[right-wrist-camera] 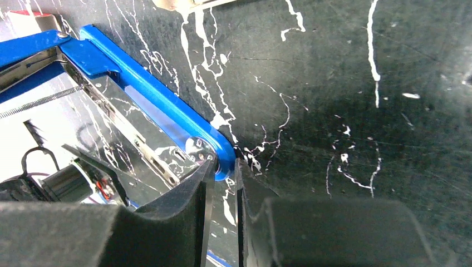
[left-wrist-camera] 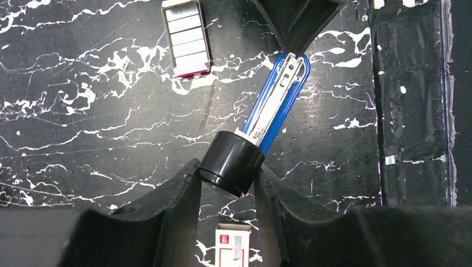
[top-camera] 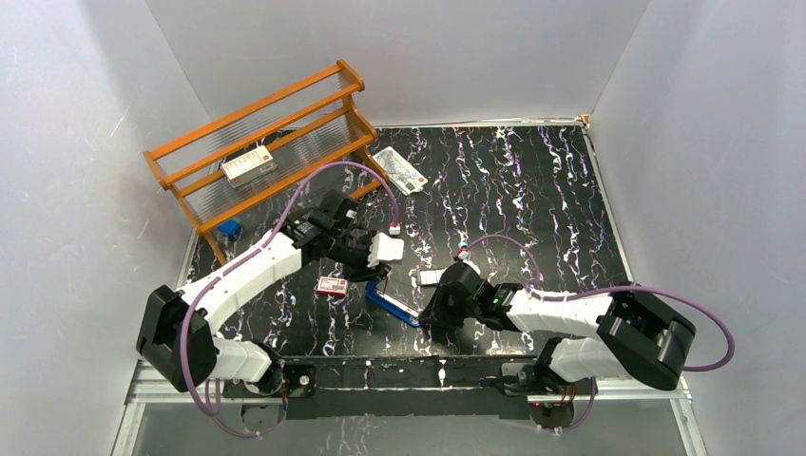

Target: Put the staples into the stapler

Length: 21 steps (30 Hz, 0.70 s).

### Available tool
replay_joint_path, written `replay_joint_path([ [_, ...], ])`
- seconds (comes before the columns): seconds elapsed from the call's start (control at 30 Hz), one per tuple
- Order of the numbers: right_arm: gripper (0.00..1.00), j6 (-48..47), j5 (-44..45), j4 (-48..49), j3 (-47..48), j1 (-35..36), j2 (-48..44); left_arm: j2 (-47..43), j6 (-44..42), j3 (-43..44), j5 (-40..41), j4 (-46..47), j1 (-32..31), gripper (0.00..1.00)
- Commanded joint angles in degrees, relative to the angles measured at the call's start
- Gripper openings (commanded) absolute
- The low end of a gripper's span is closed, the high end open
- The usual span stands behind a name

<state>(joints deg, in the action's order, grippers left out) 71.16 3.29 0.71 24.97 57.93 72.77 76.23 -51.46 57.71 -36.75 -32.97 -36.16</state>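
Orange wooden slatted two-shelf rack (top-camera: 255, 109) on black white-veined tabletop (top-camera: 532, 190), larger red-and-white box (top-camera: 249, 165) on its shelf, flat white printed packet (top-camera: 403, 169) just beside its right foot, small blue object (top-camera: 229, 228) beneath it.

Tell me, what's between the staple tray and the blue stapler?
Nothing: only bare marbled table separates the staple tray and the stapler, shown in the left wrist view.

stapler (left-wrist-camera: 276, 100) blue/silver | table (top-camera: 532, 190) black, white veins | rack (top-camera: 257, 142) orange | staples box (top-camera: 332, 286) red-white
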Motion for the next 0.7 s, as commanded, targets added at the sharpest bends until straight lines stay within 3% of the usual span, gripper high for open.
replay_joint_path([
  [0.0,0.28,-1.1,-1.1,1.1,0.9,-0.5,1.9,-0.2,1.2,0.5,-0.1,-1.2,-3.0,0.00],
  [0.67,0.28,-2.2,-2.0,3.1,0.8,-1.3,5.1,2.5,5.5,-3.6,7.6,6.0,-12.1,0.00],
])
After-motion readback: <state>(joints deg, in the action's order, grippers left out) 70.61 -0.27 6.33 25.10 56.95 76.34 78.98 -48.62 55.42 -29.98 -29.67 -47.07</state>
